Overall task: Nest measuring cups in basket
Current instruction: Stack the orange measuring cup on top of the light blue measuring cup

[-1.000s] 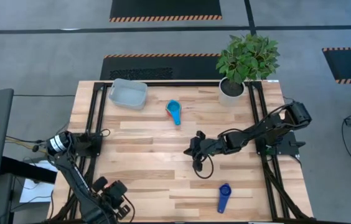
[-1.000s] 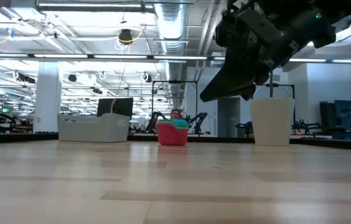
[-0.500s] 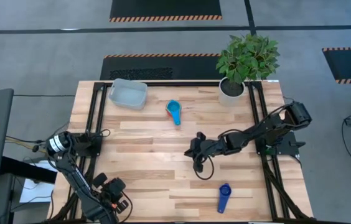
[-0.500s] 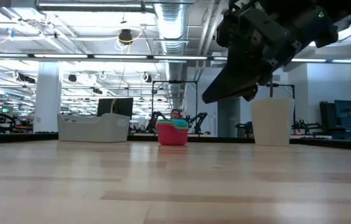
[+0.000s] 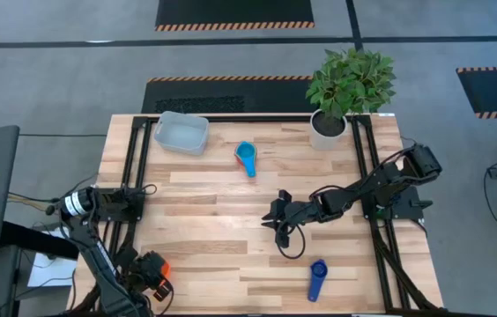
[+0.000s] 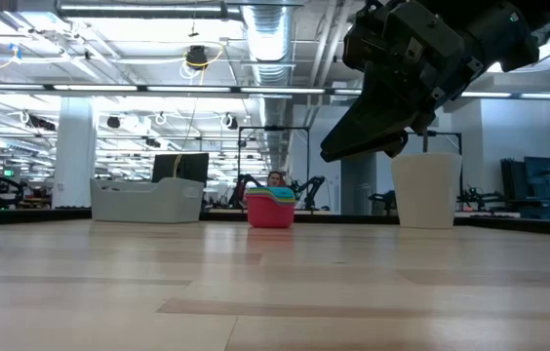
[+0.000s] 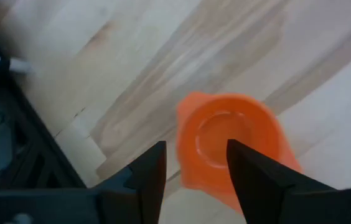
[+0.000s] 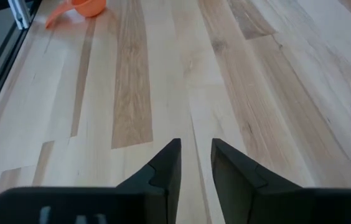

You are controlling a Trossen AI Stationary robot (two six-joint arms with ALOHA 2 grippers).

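An orange measuring cup (image 7: 228, 140) sits upright at the table's near left corner (image 5: 159, 267), and it also shows far off in the right wrist view (image 8: 81, 7). My left gripper (image 7: 194, 163) is open right above its bowl (image 5: 147, 275). Several nested cups, light blue on top (image 5: 247, 157) and red at the bottom (image 6: 270, 210), stand mid-table toward the far edge. A dark blue cup (image 5: 317, 278) lies near the near edge. The pale basket (image 5: 181, 132) holds no cup. My right gripper (image 5: 280, 217) hangs above mid-table (image 6: 377, 122), its fingers a narrow gap apart (image 8: 195, 149). My left gripper is open over the orange cup's bowl (image 7: 206, 134), coming from above. One finger (image 7: 250, 171) overlaps the bowl in the wrist view. Whether it touches the cup, I cannot tell.
A white plant pot (image 5: 327, 129) stands at the far right corner (image 6: 426, 190). Black frame rails (image 5: 134, 167) run along the table's left and right sides. Bare wood lies between the nested cups and the dark blue cup.
My left gripper has shifted toward the table's left edge, and the orange cup now shows beside it in the high view. My right gripper has drifted slightly toward the near edge. The cups and the basket have stayed put.
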